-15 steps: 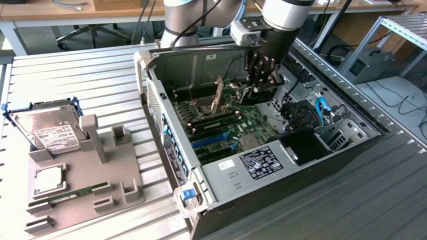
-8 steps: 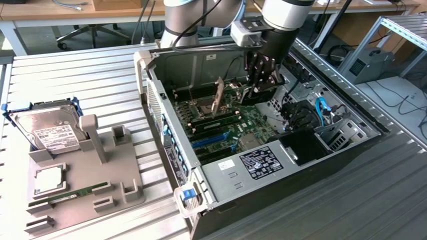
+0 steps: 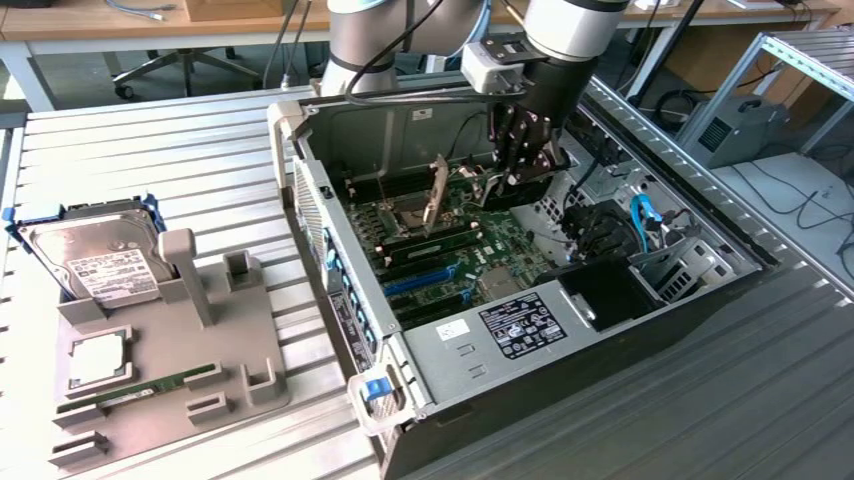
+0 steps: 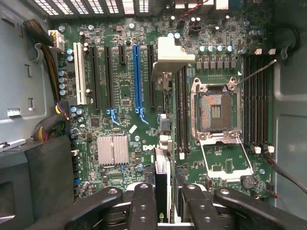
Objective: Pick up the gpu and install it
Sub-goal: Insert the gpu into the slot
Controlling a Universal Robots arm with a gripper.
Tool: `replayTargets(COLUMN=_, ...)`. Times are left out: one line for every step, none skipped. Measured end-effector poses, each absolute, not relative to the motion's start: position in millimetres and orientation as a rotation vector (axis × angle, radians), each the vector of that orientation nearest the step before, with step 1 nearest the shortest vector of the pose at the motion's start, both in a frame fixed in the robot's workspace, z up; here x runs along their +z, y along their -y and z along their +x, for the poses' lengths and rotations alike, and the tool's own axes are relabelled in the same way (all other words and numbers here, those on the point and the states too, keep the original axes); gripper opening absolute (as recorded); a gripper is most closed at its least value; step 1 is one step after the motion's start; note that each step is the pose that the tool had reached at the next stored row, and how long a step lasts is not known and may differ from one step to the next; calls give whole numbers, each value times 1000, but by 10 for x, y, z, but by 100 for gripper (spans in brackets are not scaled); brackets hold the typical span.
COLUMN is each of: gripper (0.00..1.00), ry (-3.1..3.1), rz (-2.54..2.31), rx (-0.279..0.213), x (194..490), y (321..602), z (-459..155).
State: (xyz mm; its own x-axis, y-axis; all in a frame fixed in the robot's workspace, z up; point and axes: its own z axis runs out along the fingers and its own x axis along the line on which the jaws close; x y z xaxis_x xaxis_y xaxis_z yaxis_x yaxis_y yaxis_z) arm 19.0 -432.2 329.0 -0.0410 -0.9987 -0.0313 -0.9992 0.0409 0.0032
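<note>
My gripper point(image 3: 521, 165) reaches down into the open computer case point(image 3: 400, 330), above the motherboard point(image 3: 461, 260). In the wrist view the gripper point(image 4: 163, 196) is shut on the gpu point(image 4: 162, 175), a thin black card seen edge-on between the two fingers point(image 4: 144, 203). Its silver bracket point(image 4: 169, 55) shows at the far end. The card hangs above the board, over the strip between the black expansion slot point(image 4: 151, 76) and the memory slots point(image 4: 182, 110), close to the long blue slot point(image 4: 137, 76). Whether it touches the board I cannot tell.
The CPU socket point(image 4: 215, 110) stands open with its load plate raised. On the exterior view's left, a grey fixture point(image 3: 200, 340) carries a silver hard drive point(image 3: 94, 260) and a green memory stick point(image 3: 134, 392). Case walls, cable bundles point(image 4: 48, 62) and blue cables point(image 3: 641, 225) hem in the board.
</note>
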Motion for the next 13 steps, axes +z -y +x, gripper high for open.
replayTargets(gripper=26, ry=-2252, rz=-2161, rx=37, x=3289, y=4323, z=189)
replayTargets(gripper=26, ry=-2251, rz=-2161, rx=38, x=3288, y=4327, z=186)
replayTargets(gripper=26, ry=-2251, rz=-2160, rx=39, x=3289, y=4331, z=181)
replayTargets(gripper=26, ry=-2250, rz=-2160, rx=40, x=3290, y=4338, z=174)
replayTargets(gripper=26, ry=-2249, rz=-2159, rx=42, x=3290, y=4347, z=165)
replayTargets(gripper=26, ry=-2249, rz=-2158, rx=44, x=3290, y=4356, z=156)
replayTargets(gripper=26, ry=-2248, rz=-2158, rx=45, x=3290, y=4366, z=146)
replayTargets(gripper=26, ry=-2247, rz=-2157, rx=47, x=3290, y=4378, z=137)
replayTargets(gripper=26, ry=-2246, rz=-2156, rx=48, x=3290, y=4393, z=125)
replayTargets(gripper=26, ry=-2246, rz=-2156, rx=49, x=3290, y=4402, z=116)
replayTargets(gripper=26, ry=-2246, rz=-2156, rx=49, x=3290, y=4409, z=110)
replayTargets(gripper=26, ry=-2246, rz=-2156, rx=49, x=3290, y=4413, z=105)
replayTargets(gripper=26, ry=-2246, rz=-2156, rx=50, x=3290, y=4416, z=101)
